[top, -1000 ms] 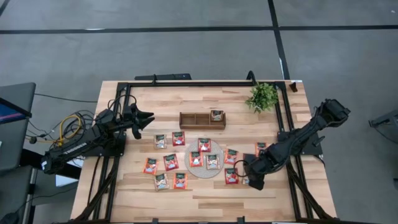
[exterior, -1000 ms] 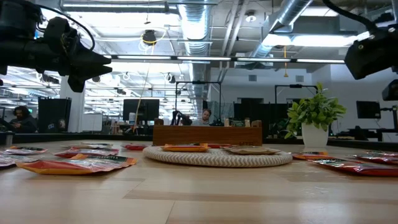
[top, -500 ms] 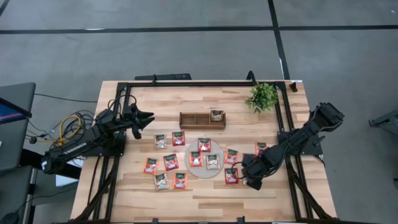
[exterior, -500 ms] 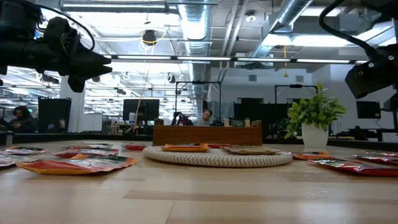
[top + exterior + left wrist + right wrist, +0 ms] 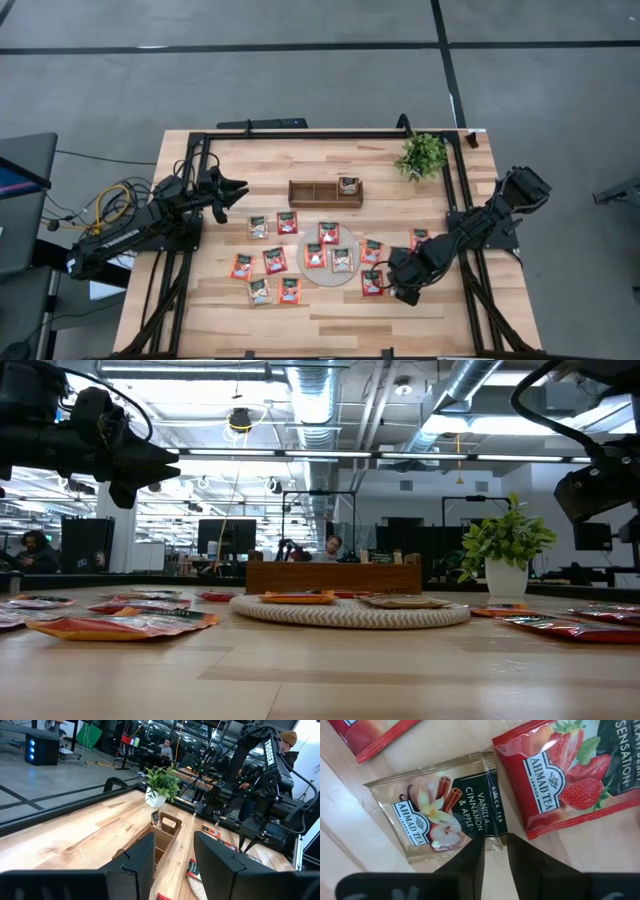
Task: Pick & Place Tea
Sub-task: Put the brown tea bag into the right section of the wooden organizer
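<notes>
Right wrist view shows the right gripper (image 5: 493, 851) low over a pale sachet (image 5: 442, 812), fingers a narrow gap apart at its near edge, holding nothing — the picking step. Next, I judge, close on that edge and lift. A red sachet (image 5: 575, 775) lies just beside. The left gripper (image 5: 238, 190) waits, open and empty. From above, the arm hides the pale sachet.

You're seeing flat square tea sachets (image 5: 274, 260) lying across the surface's middle; a pale vanilla sachet (image 5: 445, 815) is lying beside a red strawberry sachet (image 5: 570, 775).
</notes>
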You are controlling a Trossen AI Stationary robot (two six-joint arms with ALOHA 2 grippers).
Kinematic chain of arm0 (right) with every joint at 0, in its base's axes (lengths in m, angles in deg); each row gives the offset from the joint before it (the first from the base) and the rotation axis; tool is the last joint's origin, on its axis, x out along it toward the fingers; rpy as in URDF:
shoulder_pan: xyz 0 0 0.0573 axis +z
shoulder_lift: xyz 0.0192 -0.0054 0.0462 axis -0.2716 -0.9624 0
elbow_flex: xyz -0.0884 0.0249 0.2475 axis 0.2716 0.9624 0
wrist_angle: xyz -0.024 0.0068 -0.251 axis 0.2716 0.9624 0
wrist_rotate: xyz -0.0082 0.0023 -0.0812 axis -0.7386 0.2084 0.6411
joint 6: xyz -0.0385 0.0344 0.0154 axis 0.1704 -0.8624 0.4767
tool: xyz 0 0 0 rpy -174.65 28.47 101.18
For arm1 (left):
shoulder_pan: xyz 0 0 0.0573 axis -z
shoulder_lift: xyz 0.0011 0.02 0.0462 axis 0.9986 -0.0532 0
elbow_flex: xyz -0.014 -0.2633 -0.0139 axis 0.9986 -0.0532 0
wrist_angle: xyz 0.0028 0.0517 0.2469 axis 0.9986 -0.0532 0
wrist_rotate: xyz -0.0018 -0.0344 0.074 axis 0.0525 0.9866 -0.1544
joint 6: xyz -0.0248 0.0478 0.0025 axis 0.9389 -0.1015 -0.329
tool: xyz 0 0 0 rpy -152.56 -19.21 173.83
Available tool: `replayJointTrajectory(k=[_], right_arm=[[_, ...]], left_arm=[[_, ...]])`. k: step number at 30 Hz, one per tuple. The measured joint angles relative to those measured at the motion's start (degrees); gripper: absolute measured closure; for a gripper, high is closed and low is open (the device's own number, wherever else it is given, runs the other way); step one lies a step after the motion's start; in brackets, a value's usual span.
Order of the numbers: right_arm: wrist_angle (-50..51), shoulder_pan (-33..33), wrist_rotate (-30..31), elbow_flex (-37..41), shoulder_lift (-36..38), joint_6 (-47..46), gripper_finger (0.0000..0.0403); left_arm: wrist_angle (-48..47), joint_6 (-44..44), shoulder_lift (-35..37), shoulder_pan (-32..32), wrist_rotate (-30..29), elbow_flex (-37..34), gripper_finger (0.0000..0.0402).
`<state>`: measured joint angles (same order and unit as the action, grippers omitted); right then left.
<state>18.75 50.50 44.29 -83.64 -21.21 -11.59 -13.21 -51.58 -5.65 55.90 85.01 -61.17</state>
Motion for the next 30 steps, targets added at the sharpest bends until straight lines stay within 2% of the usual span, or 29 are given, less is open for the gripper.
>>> replayJointTrajectory(k=[8, 15, 30], right_arm=[[0.2, 1.1, -1.4, 0.1, -0.1, -1.9, 0.0354], [0.4, 1.3, -4.1, 0.2, -0.1, -2.0, 0.0397], [0.6, 1.3, -8.0, 0.3, 0.0, -2.9, 0.0402]], left_arm=[[0.0, -0.1, 0.0, 0.0, 0.0, 0.0, 0.0273], [0.0, 0.0, 0.0, 0.0, 0.0, 0.0, 0.0273], [0.0, 0.0, 0.0, 0.0, 0.0, 0.0, 0.0273]])
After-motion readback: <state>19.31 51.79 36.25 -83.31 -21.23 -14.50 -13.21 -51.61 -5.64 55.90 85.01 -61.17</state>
